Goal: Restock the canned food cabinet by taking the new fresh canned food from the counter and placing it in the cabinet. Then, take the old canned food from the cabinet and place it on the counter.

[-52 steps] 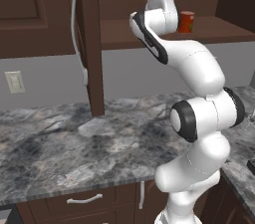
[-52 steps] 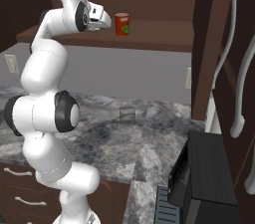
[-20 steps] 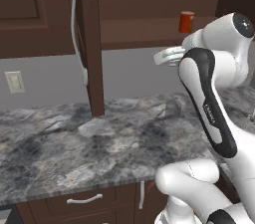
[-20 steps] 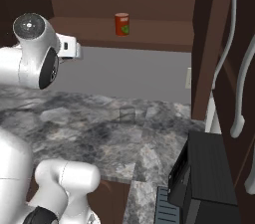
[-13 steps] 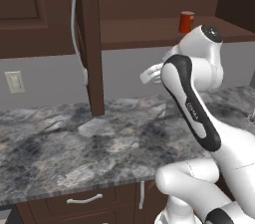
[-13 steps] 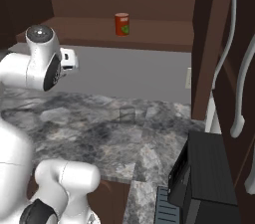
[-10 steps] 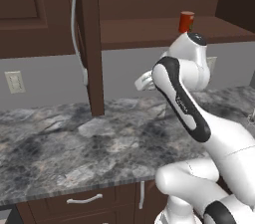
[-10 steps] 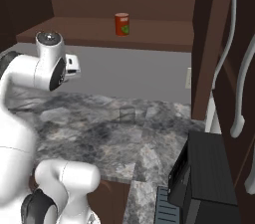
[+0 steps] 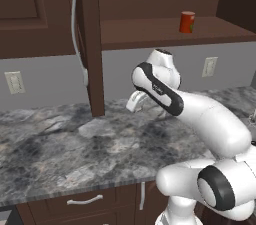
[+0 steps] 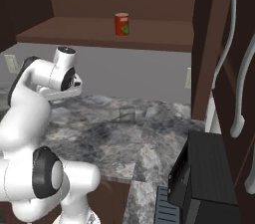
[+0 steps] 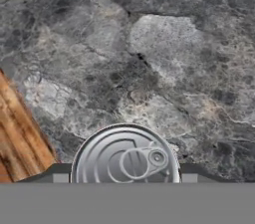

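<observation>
A red can (image 9: 187, 21) stands on the cabinet (image 10: 124, 36) shelf. Above the grey bench (image 9: 60, 154), the hand view shows the tool (image 11: 124, 174) clasping a flat silver tin (image 11: 125, 156).

My new fresh canned food (image 9: 187, 22), a small red-orange can, stands upright on the shelf of the dark brown cabinet (image 9: 150, 31), whose door stands open. The old canned food (image 11: 125, 158), a flat silvery tin with a ring-pull lid, sits between my fingertips above the grey marbled counter (image 11: 164, 54).
</observation>
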Robot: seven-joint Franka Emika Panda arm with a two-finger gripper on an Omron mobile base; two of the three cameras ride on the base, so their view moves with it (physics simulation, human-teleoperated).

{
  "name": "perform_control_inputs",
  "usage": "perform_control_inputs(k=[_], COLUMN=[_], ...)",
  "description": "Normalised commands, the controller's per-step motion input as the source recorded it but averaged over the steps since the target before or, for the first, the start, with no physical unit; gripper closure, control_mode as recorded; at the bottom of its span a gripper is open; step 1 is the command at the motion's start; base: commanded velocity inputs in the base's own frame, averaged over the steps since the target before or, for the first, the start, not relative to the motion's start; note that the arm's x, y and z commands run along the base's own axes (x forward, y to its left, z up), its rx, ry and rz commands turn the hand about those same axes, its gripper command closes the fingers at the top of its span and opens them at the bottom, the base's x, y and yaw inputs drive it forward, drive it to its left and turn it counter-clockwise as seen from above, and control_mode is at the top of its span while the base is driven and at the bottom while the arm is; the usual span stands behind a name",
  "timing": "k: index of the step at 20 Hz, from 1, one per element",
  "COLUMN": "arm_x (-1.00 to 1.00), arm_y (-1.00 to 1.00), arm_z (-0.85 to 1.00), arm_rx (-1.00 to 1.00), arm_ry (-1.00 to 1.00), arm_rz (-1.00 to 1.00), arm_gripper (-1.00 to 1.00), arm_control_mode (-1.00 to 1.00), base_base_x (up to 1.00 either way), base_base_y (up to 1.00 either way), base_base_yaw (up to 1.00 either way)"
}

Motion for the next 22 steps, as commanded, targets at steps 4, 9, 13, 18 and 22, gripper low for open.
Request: perform_control_inputs(k=[4,9,13,18,22], arm_x=[0.07,0.02,0.36,0.32,0.11], arm_y=[0.56,0.40,0.28,0.24,0.13], arm_z=[-1.00,-1.00,-0.86,-0.57,-0.36], arm_rx=[-0.08,-0.02,0.00,0.02,0.03], arm_ry=[0.00,-0.06,-0.09,0.03,0.04], arm_rz=[0.23,0.21,0.11,0.07,0.01], arm_gripper=[1.00,1.00,1.00,1.00,1.00], arm_control_mode=[-1.00,-1.00,-1.00,-1.00,-1.00], base_base_x=[0.00,0.00,0.00,0.00,0.00], base_base_y=[0.00,0.00,0.00,0.00,0.00], base_base_yaw=[0.00,0.00,0.00,0.00,0.00])
